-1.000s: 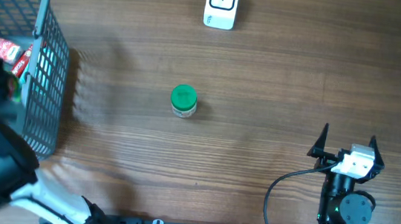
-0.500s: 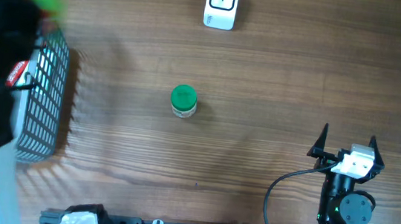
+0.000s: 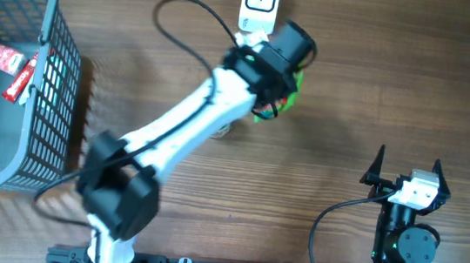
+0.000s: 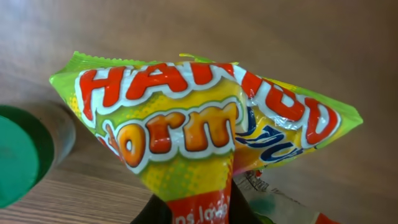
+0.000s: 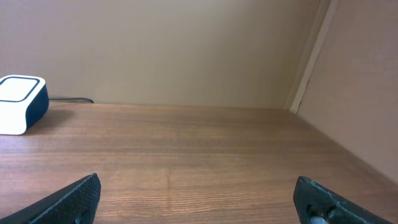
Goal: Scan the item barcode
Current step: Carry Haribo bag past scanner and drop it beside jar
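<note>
Working over a brown wood surface [image 3: 354, 83]. Ignoring the basket [image 3: 60, 61] at far left, with red packets lying inside. Reaching across the green-lidded jar [image 4: 25, 155], nearly hiding it from overhead. Pinching the bag [image 4: 186, 124] by a fold in its middle in the left gripper [image 4: 199, 211] and holding it up just beside the scanner [image 3: 260, 3]. Risking a failed read: probably burying or bending the barcode in those crumpled folds, and showing no clear barcode in either view. Risking a drop too, by gripping only a bunched, slippery fold. Possibly clipping the jar or nudging the scanner when turning the bag. Resting the right gripper [image 3: 408, 163] at far right, spread wide and touching nothing.
</note>
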You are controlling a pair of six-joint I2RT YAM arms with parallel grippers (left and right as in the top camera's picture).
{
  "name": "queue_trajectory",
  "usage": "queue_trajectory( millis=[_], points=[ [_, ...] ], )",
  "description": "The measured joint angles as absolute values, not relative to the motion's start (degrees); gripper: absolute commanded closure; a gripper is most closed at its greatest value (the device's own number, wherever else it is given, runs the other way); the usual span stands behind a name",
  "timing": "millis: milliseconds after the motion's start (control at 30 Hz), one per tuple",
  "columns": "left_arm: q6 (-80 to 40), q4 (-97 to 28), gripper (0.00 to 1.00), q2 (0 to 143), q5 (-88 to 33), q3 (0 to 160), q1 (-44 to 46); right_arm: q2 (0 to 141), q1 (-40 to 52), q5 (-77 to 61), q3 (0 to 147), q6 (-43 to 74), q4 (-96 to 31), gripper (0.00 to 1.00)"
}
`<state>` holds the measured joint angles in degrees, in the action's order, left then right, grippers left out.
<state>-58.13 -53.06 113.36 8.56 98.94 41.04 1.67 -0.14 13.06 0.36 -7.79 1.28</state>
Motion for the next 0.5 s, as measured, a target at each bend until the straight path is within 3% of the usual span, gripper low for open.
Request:
queue_trajectory(
  millis=[133,167,200,233,300,500],
  points=[
    [-58.1,-55.5,0.82,119.9,9.2,98.9,42.3,1.7,-0.1,13.1,0.4,-7.8,1.3,0.00],
    [-58.2,-55.9,0.69,121.3,9.2,98.9,42.5,1.7,-0.1,13.1,0.4,-7.8,1.3,0.00],
    [-58.2,-56.3,0.43,122.3,9.2,98.9,42.7,1.7,-0.1,13.1,0.4,-7.8,1.3,0.00],
    [-57.9,-56.5,0.32,123.1,9.1,98.9,42.8,1.7,-0.1,13.1,0.4,-7.8,1.3,0.00],
    [-57.7,-56.5,0.00,123.4,9.1,98.9,43.1,1.7,-0.1,13.1,0.4,-7.8,1.3,0.00],
    [-54.2,-61.1,0.00,122.9,9.1,102.6,43.1,1.7,-0.1,13.1,0.4,-7.8,1.3,0.00]
  ],
)
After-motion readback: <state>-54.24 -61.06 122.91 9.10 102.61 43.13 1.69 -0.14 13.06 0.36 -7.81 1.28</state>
